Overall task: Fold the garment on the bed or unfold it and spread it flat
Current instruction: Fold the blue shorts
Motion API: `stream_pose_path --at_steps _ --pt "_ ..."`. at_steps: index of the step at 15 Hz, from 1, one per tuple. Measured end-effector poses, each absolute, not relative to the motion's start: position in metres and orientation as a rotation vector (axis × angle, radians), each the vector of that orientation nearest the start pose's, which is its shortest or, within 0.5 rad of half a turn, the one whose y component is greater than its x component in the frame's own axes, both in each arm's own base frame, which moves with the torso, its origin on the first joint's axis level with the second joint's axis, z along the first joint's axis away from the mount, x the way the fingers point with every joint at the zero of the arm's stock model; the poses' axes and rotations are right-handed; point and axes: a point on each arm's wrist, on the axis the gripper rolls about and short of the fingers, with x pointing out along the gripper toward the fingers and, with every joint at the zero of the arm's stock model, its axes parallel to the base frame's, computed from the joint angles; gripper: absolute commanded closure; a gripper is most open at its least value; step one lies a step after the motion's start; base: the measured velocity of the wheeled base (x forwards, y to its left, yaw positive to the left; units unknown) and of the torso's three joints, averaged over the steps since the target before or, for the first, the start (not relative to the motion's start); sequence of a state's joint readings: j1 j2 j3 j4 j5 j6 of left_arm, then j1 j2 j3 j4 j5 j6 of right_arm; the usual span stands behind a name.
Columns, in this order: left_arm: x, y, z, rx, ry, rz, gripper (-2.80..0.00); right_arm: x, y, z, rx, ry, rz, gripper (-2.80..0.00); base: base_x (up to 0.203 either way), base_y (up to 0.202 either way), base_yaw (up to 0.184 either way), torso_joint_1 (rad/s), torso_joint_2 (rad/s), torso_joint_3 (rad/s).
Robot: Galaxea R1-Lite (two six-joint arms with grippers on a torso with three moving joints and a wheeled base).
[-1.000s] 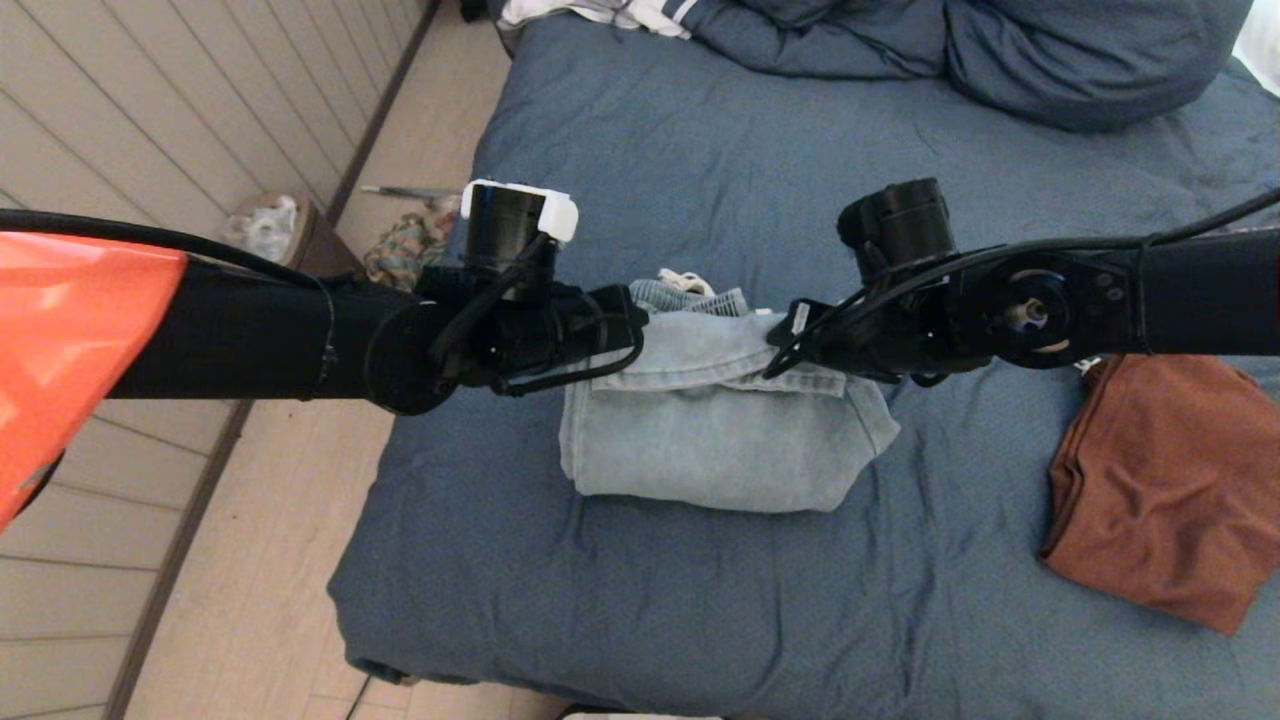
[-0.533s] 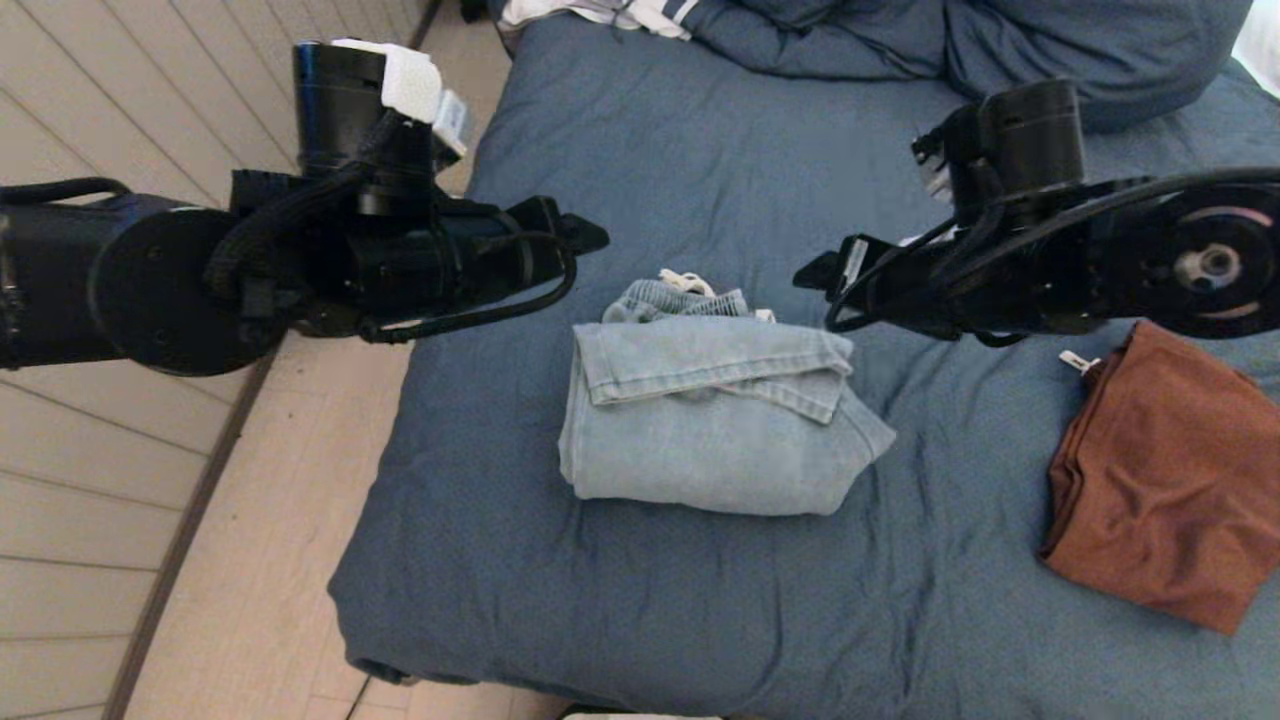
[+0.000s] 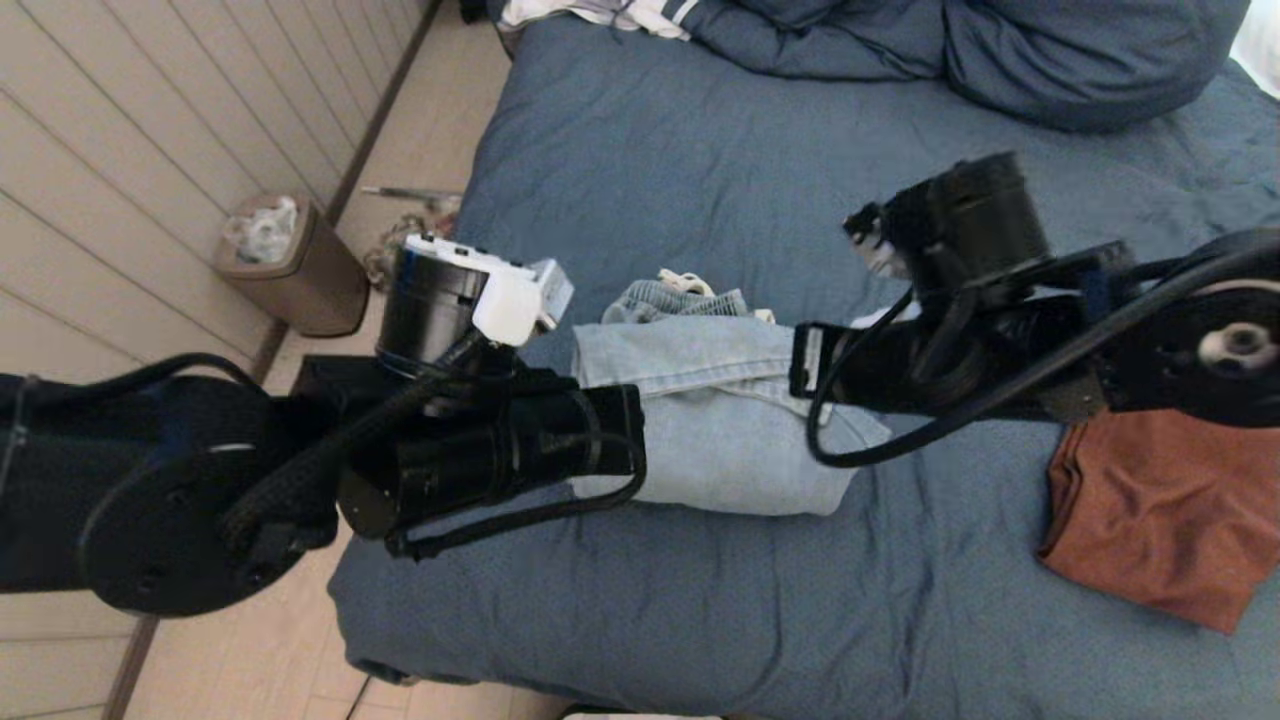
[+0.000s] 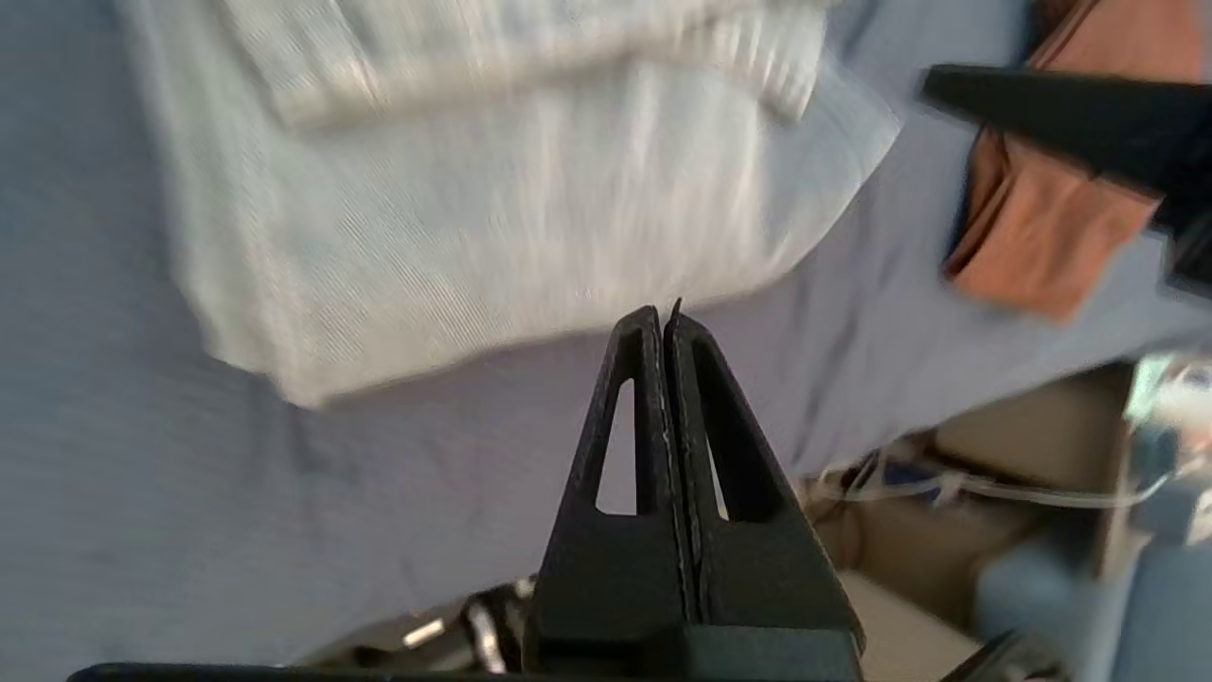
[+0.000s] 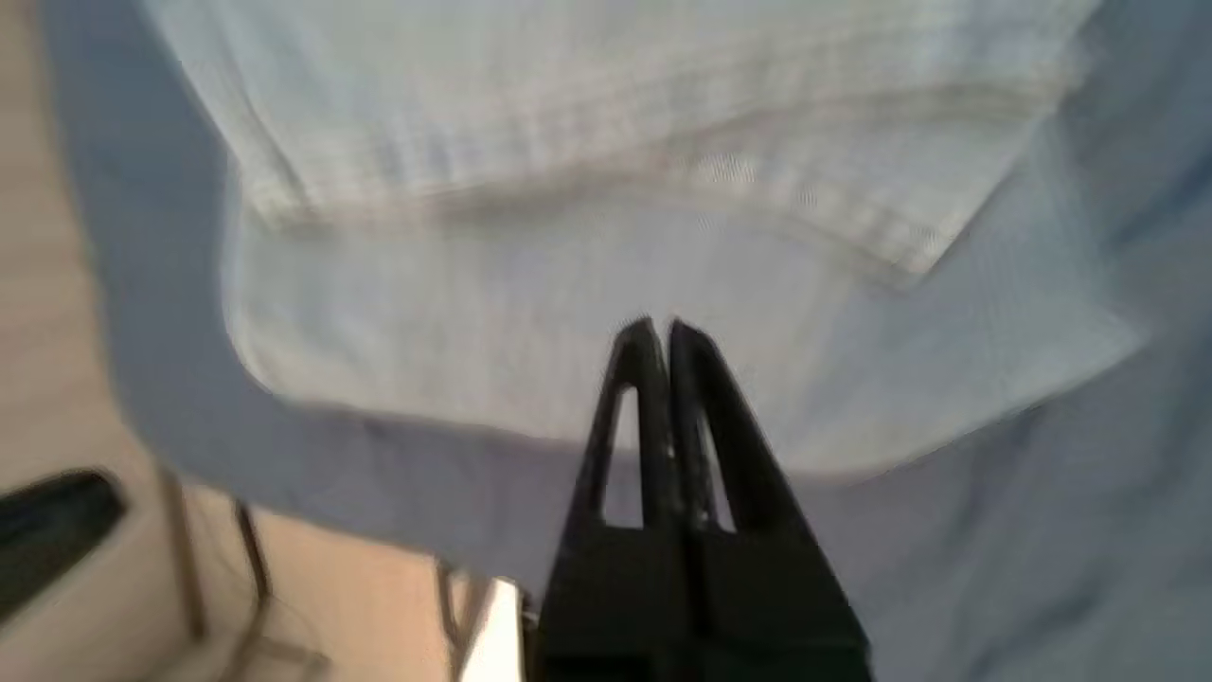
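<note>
A light-blue denim garment point(image 3: 730, 440) lies folded in the middle of the bed point(image 3: 700, 180), its hemmed flap point(image 5: 663, 161) turned over the top. My left gripper point(image 4: 663, 317) is shut with nothing in it and hangs over the blue cover just off the garment's near edge point(image 4: 454, 237). My right gripper point(image 5: 655, 327) is also shut and empty, and it hovers above the garment's lower layer. In the head view the left arm point(image 3: 480, 450) covers the garment's left side and the right arm point(image 3: 960, 340) crosses its right corner.
A folded rust-brown garment point(image 3: 1160, 510) lies on the bed's right. Blue pillows point(image 3: 1000, 50) and a white striped cloth point(image 3: 600, 12) are at the head end. A brown waste bin point(image 3: 300, 270) stands on the floor by the panelled wall at the left.
Both arms rose from the garment's flap and spread apart, then came closer to me. Both grippers went from open to shut, empty. The garment stays folded.
</note>
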State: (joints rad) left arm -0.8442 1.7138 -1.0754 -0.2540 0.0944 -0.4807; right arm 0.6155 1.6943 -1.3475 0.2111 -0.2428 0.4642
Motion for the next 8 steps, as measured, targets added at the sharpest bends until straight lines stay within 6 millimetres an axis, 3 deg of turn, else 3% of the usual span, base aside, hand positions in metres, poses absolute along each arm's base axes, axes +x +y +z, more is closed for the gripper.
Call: stream_pose_path --at_steps 5,8 --pt "0.225 -0.278 0.156 -0.21 0.586 -0.628 0.0 0.27 0.211 0.201 0.122 0.73 0.244 0.0 0.0 0.0 0.0 0.0 0.0 0.0" --pt "0.235 -0.294 0.133 -0.201 0.596 -0.625 0.0 0.285 0.225 0.185 0.103 0.756 0.238 0.0 0.0 0.0 0.0 0.0 0.0 0.0"
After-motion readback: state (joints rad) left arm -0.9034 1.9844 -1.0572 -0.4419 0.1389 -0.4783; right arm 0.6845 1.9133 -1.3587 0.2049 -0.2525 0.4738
